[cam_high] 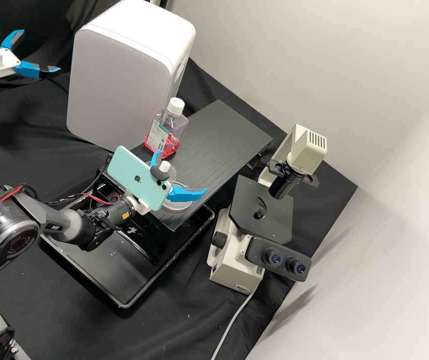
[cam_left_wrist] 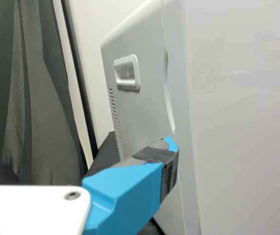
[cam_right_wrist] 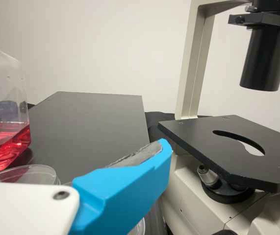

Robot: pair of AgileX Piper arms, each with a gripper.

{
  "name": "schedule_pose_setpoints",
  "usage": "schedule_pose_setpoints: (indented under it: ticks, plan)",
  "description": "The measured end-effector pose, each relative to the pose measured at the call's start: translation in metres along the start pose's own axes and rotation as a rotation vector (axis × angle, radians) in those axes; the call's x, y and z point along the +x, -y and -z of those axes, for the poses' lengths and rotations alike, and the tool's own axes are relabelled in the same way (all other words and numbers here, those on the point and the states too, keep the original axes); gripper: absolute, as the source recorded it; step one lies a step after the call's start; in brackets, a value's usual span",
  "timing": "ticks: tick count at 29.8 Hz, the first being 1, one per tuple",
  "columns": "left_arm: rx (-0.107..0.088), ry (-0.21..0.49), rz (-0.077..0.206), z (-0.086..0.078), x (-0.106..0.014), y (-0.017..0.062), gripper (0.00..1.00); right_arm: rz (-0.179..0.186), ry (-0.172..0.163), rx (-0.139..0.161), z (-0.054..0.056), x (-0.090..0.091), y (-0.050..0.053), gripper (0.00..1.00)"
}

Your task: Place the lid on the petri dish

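1. My right hand (cam_high: 182, 173) hangs over the near end of the black platform (cam_high: 224, 135). Its two blue fingers (cam_high: 190, 193) are spread wide and grip nothing.
2. Two clear round pieces lie on the platform directly below this hand. The first clear disc (cam_right_wrist: 24, 174) sits under the finger on the flask side. The second clear disc (cam_high: 184, 204) sits under the other finger, just beside the first. I cannot tell which is the lid and which is the petri dish.
3. The flask (cam_high: 166, 127) of red liquid stands upright on the platform, just beyond the first clear disc from my right hand.
4. The microscope (cam_high: 269, 215) stands ahead of my right fingertips, its black stage (cam_right_wrist: 228, 147) near them.
5. The black tray (cam_high: 124, 285) lies behind and below my right wrist.
6. My left hand (cam_high: 30, 53) hangs well apart from the discs, beside the white appliance (cam_high: 129, 70). Its fingers are parted and hold nothing.
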State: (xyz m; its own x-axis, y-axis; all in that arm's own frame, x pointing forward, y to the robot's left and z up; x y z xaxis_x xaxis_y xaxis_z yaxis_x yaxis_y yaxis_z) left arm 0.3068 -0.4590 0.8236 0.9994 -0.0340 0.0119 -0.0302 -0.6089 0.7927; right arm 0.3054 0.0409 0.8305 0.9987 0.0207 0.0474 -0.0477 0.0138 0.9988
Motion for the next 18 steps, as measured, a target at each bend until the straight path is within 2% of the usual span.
schedule_pose_setpoints:
  ticks: [14, 18]
  plan:
    - [0.0, 0.004, 0.004, -0.0012, 0.0003, 0.0013, 1.0, 0.0, 0.0, 0.0, 0.0, 0.0, 0.0, 1.0]
    - [-0.026, 0.001, 0.013, -0.0082, 0.0013, 0.0051, 1.0, 0.0, 0.0, 0.0, 0.0, 0.0, 0.0, 1.0]
